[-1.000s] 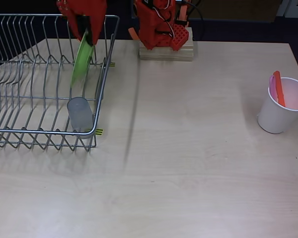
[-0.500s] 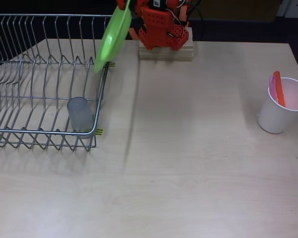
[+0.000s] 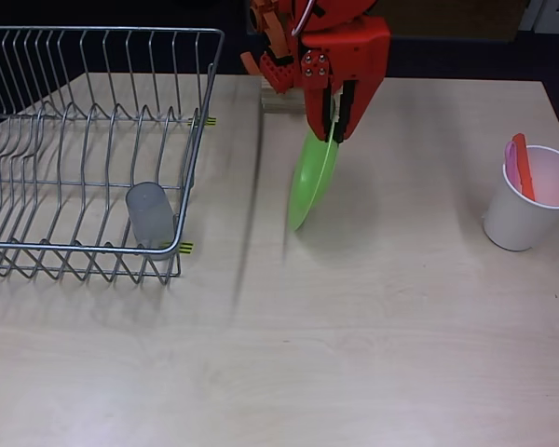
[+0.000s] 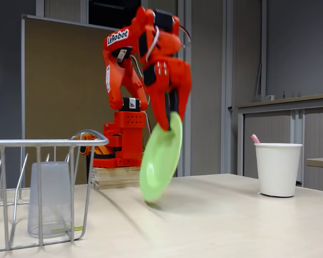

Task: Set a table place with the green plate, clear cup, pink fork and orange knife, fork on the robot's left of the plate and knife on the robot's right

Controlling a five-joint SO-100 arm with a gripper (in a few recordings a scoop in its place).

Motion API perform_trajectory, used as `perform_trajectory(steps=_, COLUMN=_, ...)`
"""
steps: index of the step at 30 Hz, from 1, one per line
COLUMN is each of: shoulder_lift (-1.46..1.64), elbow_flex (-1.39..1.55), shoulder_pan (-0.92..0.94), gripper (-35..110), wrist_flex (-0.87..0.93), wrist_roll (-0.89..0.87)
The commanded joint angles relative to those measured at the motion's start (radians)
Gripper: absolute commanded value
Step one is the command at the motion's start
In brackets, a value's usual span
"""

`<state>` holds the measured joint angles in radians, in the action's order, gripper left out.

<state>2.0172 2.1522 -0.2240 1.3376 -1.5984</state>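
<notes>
While clamped edge-on in pincer (image 3: 330,126), green plate (image 3: 313,182) hangs tilted near desk's (image 3: 373,326) far edge; lower rim blurred, desk contact indeterminable.

The round lime-green plate (image 3: 313,181) looks like smooth, faintly glossy plastic, the silvery dish rack (image 3: 93,149) is shiny bare metal wire holding a frosted translucent plastic tumbler (image 3: 150,213), and the pale desk (image 3: 373,326) shows matt wood-grain laminate.

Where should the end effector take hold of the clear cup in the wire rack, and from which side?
Grip the clear cup across its side walls, coming from above. It stands mouth-down in the dish rack, whose wires fence its sides, so its top is the free way in.
</notes>
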Motion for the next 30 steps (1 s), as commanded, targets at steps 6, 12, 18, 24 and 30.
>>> perform_trajectory(steps=6, shoulder_lift=-0.337, elbow_flex=-0.133, shoulder_pan=-0.087, gripper=0, wrist_flex=-0.129, wrist_roll=-0.124)
perform_trajectory(steps=12, shoulder_lift=-0.546, elbow_flex=-0.267, shoulder_pan=-0.212, gripper=7, wrist_flex=-0.21, wrist_roll=-0.199)
perform_trajectory(steps=18, shoulder_lift=-0.632, elbow_flex=-0.279, shoulder_pan=-0.298, gripper=18, wrist_flex=-0.295, wrist_roll=-0.265)
perform_trajectory(steps=24, shoulder_lift=-0.635, elbow_flex=-0.219, shoulder_pan=-0.313, gripper=24, wrist_flex=-0.354, wrist_roll=-0.293)
perform_trajectory(steps=30, shoulder_lift=-0.638, elbow_flex=-0.176, shoulder_pan=-0.298, gripper=24, wrist_flex=-0.382, wrist_roll=-0.287)
